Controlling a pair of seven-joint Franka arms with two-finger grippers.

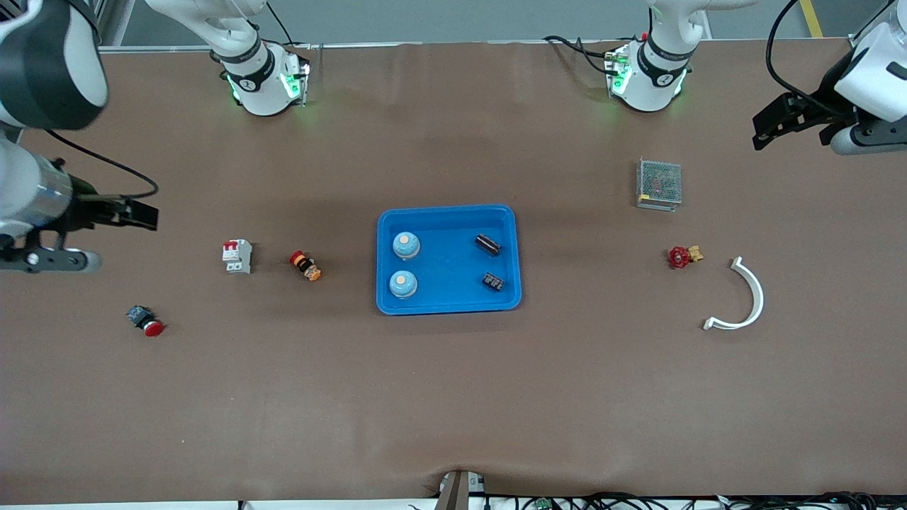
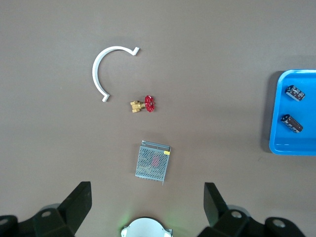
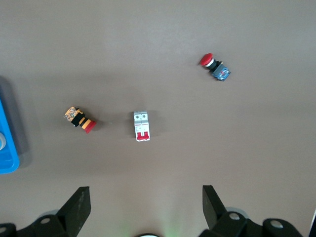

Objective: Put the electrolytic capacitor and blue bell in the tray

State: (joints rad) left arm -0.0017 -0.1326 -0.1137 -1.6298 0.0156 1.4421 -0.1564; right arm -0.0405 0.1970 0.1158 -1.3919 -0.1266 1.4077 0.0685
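The bright blue tray (image 1: 449, 213) lies at the middle of the table. In it are two blue bells (image 1: 406, 245) (image 1: 403, 284) toward the right arm's end and two black electrolytic capacitors (image 1: 488, 244) (image 1: 493, 282) toward the left arm's end. The left wrist view shows the tray's edge (image 2: 276, 146) and both capacitors (image 2: 295, 93) (image 2: 292, 123). My left gripper (image 1: 765, 127) (image 2: 148, 202) is open and empty, high over the left arm's end. My right gripper (image 1: 145, 214) (image 3: 146, 207) is open and empty, high over the right arm's end. The right wrist view shows the tray's corner (image 3: 7, 165).
Toward the left arm's end lie a metal mesh box (image 1: 659, 184), a red-handled brass valve (image 1: 682, 256) and a white curved piece (image 1: 747, 297). Toward the right arm's end lie a white circuit breaker (image 1: 237, 256), an orange-and-red button (image 1: 305, 265) and a red push button (image 1: 145, 320).
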